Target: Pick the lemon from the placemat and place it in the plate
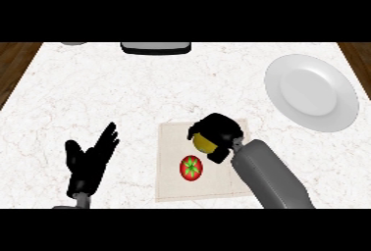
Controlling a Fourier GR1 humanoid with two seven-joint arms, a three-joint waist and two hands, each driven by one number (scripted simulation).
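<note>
Bright, even light; faint soft shading on the plate (pixel 311 90).

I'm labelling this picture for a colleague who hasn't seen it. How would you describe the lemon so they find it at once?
Start at the pale placemat near the counter's front edge. At its upper right, the right hand curls round the lemon. It is the yellow one; the tomato beside it is red with a green star-shaped top.

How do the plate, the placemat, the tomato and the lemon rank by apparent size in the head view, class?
1. Plate and placemat: too alike to separate.
2. Tomato.
3. Lemon: unsure, since the right hand hides most of it.
</note>
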